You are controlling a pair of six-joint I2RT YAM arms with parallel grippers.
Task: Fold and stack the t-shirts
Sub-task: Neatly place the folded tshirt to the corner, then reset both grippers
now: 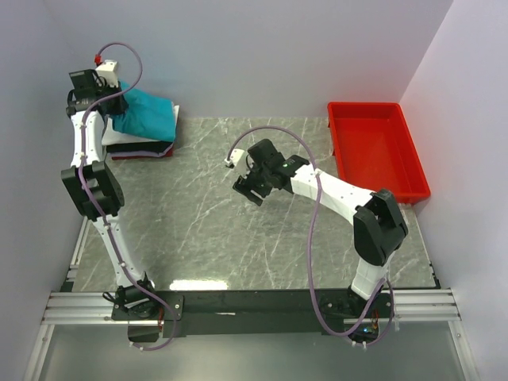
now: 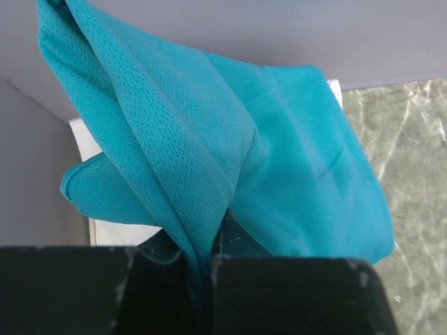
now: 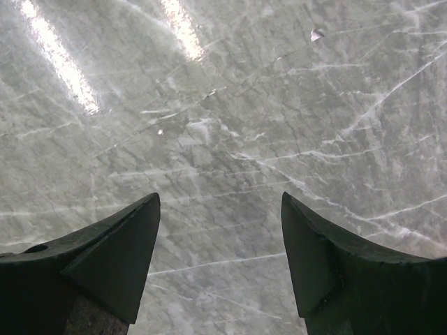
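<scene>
With left gripper (image 2: pixel 202 269) clamped on teal t-shirt (image 2: pixel 293 153) atop stack (image 1: pixel 140 148) (right gripper (image 3: pixel 220 202) spread wide, empty, over table (image 3: pixel 230 105)), risks dragging folds loose if pulled away w/o release.

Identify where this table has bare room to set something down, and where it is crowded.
Free: bare marble table between the shirt stack and red tray, and under the open right gripper. Crowded: far-left corner, where the left gripper pinches the teal t-shirt atop the stack.

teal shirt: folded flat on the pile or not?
Not flat. The teal shirt lies bunched on the pile, one fold pinched up in the shut left gripper.
</scene>
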